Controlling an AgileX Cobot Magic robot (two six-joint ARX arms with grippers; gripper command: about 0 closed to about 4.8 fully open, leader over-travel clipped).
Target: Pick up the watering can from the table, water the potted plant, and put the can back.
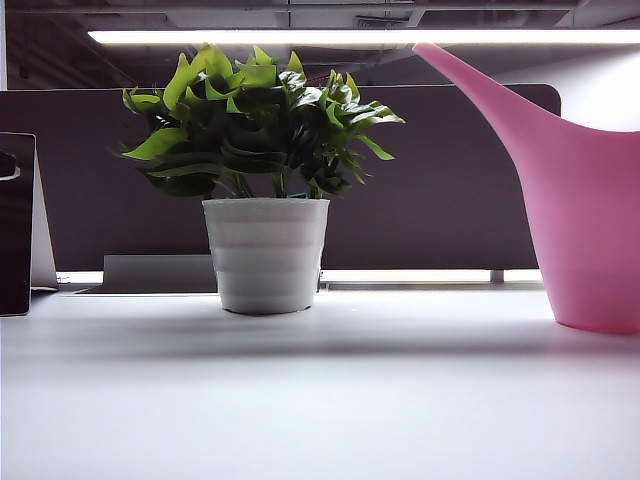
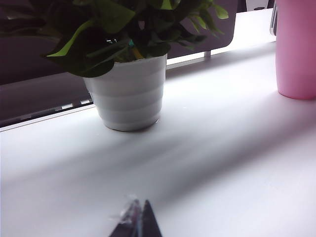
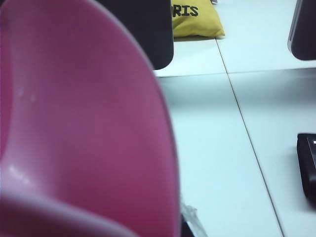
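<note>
- I am seeing only part of the watering can [image 1: 585, 210] in the exterior view: its right side is running off the picture edge, so the handle is cut off.
- In the right wrist view the can [image 3: 84, 128] is filling most of the picture, blurred and too close for me to make out any detail of its surface.
- Of the right gripper [image 3: 190, 224] I am getting only a sliver of a fingertip just beside the pink wall; I cannot tell how wide the jaws are standing or whether they are holding anything.
- The left gripper [image 2: 138, 222] is showing as dark fingertips that are lying close together, with nothing between them, low over the table [image 2: 222, 163] and well apart from the pot.
- The can is standing upright on the table [image 1: 320, 400] to the right of the potted plant [image 1: 262, 180], with a clear gap between them.
- It is looking smooth, matte and pink, narrower at the base, and its long tapering spout is rising up and leftward towards the plant, above leaf height.
- The plant [image 2: 128, 64] is sitting in a white ribbed pot; its upper leaves are being cropped in the left wrist view.
- A yellow cushion [image 3: 195, 19] with dark lettering is lying beyond the can, half cut off.
</note>
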